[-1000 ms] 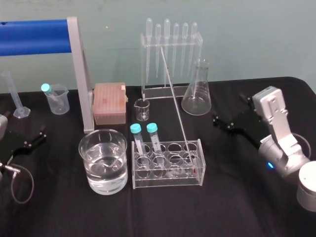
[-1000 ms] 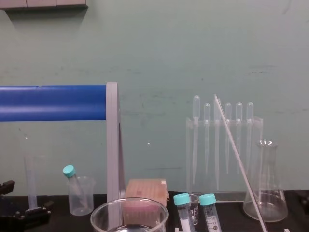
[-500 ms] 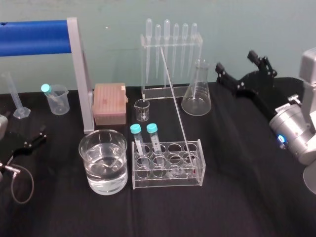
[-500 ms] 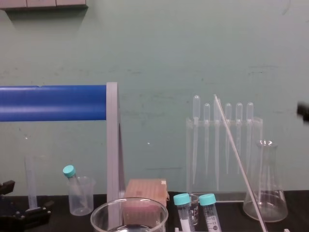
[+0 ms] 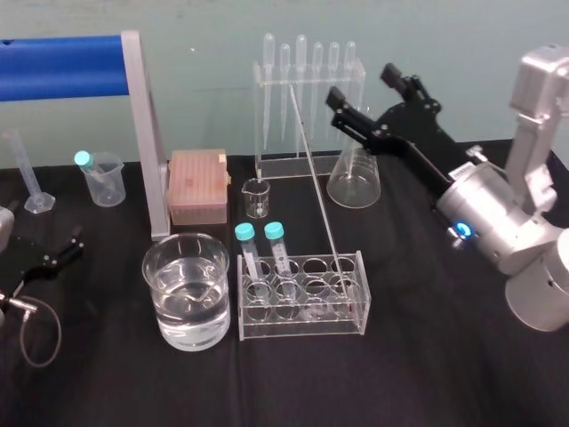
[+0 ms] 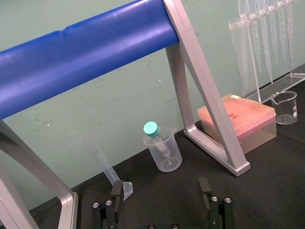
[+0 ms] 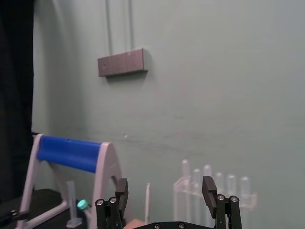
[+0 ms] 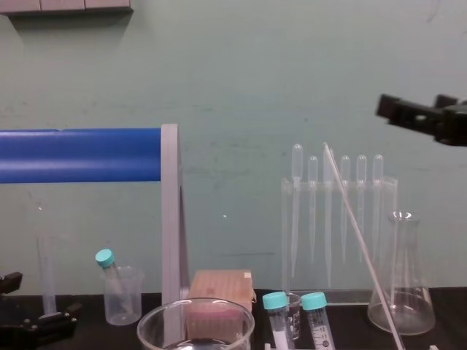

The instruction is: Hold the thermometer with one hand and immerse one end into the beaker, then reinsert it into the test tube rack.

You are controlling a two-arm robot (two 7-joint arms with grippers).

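**Operator:** Head view: report clearance.

**Arm:** My right gripper hangs in the air above the conical flask, with its fingers spread and nothing between them. The thermometer leans in the test tube rack. Its top end is just left of my fingertips, not touching. There is open air above and to the right of me. The pipette stand is close behind the rod. The beaker, part full of clear liquid, stands left of the rack, well apart from my fingers and lower. Half a second ago I was right of the flask; I have since moved left over it. My left gripper is parked low on the black cloth, far to the left.

**Operator:** Chest view?

**Arm:** My right fingers are high, above the flask's mouth and right of the rod's top. Earlier only a dark tip showed at that edge.

**Operator:** Right wrist view?

**Arm:** The rod's tip stands ahead of the gap between my spread fingers, against a plain green wall. The pipettes are beside it.

**Operator:** Left wrist view?

**Arm:** My left fingers are apart and empty. Ahead of them are bare cloth, a small plastic beaker and a blue-barred frame.
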